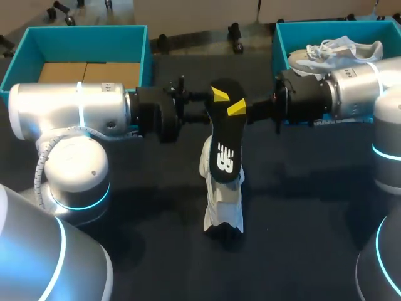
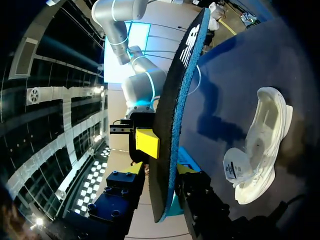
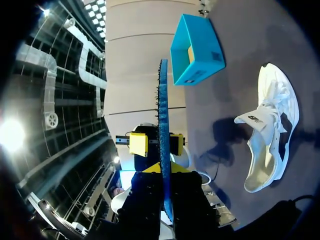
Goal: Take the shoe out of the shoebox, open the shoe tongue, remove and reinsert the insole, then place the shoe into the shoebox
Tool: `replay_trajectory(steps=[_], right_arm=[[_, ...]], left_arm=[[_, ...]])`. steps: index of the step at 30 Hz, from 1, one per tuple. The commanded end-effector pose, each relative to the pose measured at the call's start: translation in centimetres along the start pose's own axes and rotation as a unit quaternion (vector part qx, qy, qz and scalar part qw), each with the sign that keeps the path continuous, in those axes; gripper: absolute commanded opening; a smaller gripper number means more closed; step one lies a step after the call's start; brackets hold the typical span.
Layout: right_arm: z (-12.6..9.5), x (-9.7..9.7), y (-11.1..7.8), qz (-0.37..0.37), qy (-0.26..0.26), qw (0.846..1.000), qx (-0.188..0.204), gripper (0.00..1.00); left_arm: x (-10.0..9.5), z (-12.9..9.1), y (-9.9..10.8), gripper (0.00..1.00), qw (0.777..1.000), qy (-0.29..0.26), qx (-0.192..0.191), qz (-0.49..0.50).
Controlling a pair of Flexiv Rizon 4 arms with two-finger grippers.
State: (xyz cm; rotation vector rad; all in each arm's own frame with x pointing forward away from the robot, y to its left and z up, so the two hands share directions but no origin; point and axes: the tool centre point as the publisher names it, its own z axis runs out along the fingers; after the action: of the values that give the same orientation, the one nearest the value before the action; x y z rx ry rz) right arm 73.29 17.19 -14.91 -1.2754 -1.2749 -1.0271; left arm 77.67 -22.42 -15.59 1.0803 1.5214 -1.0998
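Observation:
A black insole (image 1: 225,144) with a blue underside (image 2: 180,85) hangs upright in the air over the middle of the table. My right gripper (image 1: 241,110) is shut on its upper end, and the insole shows edge-on (image 3: 163,100) between that gripper's fingers (image 3: 165,175). My left gripper (image 1: 213,105) faces it from the other side. Its yellow tips (image 3: 137,144) stand on either side of the insole, one with a small gap. The white shoe (image 1: 222,207) lies on the dark table below, seen also in both wrist views (image 2: 260,145) (image 3: 270,135).
A teal box (image 1: 94,34) with cardboard inside stands at the back left, also in the right wrist view (image 3: 195,50). A second teal box (image 1: 294,31) at the back right holds another white shoe (image 1: 335,53). Both arms meet over the table's middle.

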Motion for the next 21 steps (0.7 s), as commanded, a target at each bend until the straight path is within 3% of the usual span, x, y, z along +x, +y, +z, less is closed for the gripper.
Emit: replay_trajectory(steps=[1,12,19,20,21], right_arm=[[0.06,0.07,-0.23,0.001,-0.003,1.0,-0.003,0.0],[-0.14,-0.11,0.03,-0.002,-0.001,1.0,0.0,0.0],[-0.19,-0.25,0.11,-0.007,0.001,1.0,0.002,0.0],[-0.25,-0.26,0.06,-0.009,-0.001,1.0,-0.002,0.17],[-0.45,-0.3,-0.04,-0.013,-0.005,1.0,-0.009,1.0]], left_arm=[[-0.08,0.35,0.23,0.33,1.0,0.003,-0.001,0.001],[0.23,0.3,0.47,0.01,1.0,0.01,-0.004,-0.006],[0.35,0.66,0.15,0.0,1.0,0.01,0.003,-0.015],[0.38,0.68,0.15,0.0,1.0,0.011,0.006,-0.021],[0.41,0.7,0.14,0.0,0.999,0.014,0.009,-0.028]])
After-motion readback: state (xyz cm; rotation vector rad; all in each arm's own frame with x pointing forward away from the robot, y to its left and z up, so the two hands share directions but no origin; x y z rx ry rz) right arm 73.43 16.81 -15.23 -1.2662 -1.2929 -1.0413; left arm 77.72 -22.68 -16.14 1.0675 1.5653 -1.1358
